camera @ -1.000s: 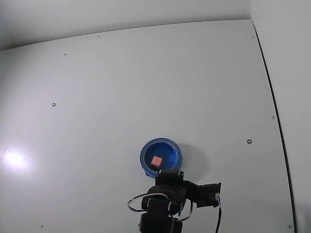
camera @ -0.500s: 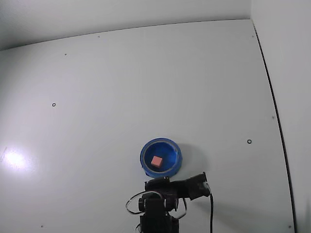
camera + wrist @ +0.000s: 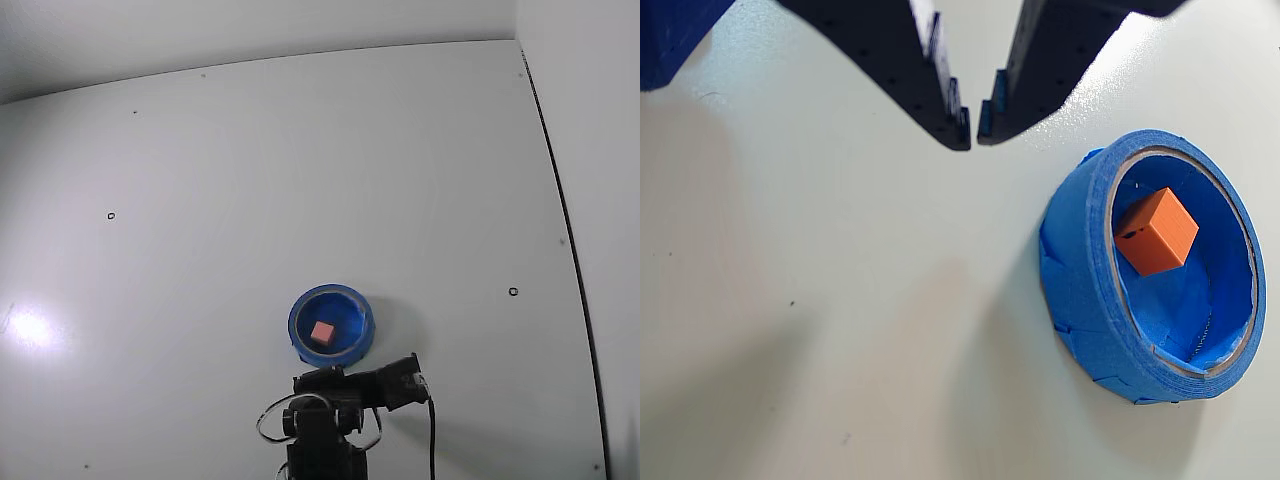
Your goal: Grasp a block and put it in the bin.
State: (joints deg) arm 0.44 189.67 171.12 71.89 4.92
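End effector (image 3: pixel 973 125) sits at top of the wrist view, black fingertips nearly touching, nothing between them: closed and empty, apart from the bin. Small orange-pink plain cube (image 3: pixel 1155 232) lies inside the round bright blue thick-rimmed bowl (image 3: pixel 1080 270), right of frame, tilted against the floor of it. Fixed view agrees: cube (image 3: pixel 322 332) in bowl (image 3: pixel 298 312), low centre on the white surface (image 3: pixel 300 170), arm just below. Task looks done. Cube reads light, rigid, flat-faced; if regrasped, pinch two opposite faces, though the bowl wall crowds access.
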